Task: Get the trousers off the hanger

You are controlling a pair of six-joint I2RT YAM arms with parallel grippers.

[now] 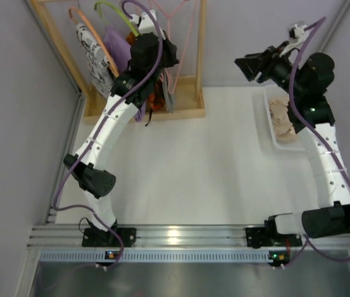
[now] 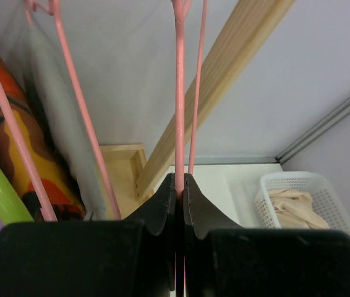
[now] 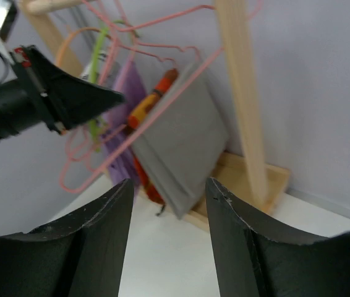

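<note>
The pale-pink wire hanger (image 1: 189,37) hangs bare on the wooden rack at the back. My left gripper (image 1: 170,57) is raised at the rack and shut on one of its thin pink wires (image 2: 179,93); in the left wrist view the jaws (image 2: 180,180) pinch that wire. The beige trousers (image 1: 281,117) lie crumpled in the white basket (image 1: 268,127) at the right, also seen in the left wrist view (image 2: 295,207), away from the hanger. My right gripper (image 1: 244,67) is open and empty in the air above the basket, pointing left toward the rack (image 3: 169,182).
The wooden rack (image 1: 196,62) also holds a lime-green hanger (image 1: 116,12), an orange hanger (image 1: 85,21), a black-and-white patterned garment (image 1: 94,55), a purple garment (image 1: 116,46), a grey garment (image 3: 187,142) and more pink wire hangers (image 2: 76,93).
</note>
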